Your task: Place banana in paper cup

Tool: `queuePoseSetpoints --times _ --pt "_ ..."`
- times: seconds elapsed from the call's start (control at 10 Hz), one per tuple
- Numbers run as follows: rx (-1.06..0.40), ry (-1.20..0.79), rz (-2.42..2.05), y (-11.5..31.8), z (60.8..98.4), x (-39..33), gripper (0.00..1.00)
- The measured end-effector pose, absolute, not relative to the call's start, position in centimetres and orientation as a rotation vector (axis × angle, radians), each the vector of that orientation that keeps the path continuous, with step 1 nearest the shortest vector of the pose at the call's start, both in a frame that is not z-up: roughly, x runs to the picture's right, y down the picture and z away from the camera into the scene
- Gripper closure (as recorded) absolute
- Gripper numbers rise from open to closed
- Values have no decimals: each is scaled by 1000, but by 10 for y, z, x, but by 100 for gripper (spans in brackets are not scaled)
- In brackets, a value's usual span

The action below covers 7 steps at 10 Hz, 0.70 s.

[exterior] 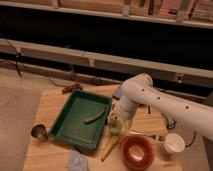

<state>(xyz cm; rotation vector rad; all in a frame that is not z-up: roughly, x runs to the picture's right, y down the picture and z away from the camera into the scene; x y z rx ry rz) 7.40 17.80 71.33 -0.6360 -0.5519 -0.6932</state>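
1 banana (110,146) lies just beside fingers (117,121); fingers' spacing: cannot tell; paper cup (174,143) well apart.

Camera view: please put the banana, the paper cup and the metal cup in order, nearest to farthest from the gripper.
The gripper hangs beside the light-green cup, mid-table.
1. Banana, just in front of it.
2. Paper cup, toward the picture's right.
3. Metal cup, far on the picture's left, past the green tray.
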Motion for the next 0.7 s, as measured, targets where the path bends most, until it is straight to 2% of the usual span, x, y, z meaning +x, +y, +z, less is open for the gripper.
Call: queuePoseSetpoints --times 0.7 --pt "-661 -554 -698 180 715 65 35"
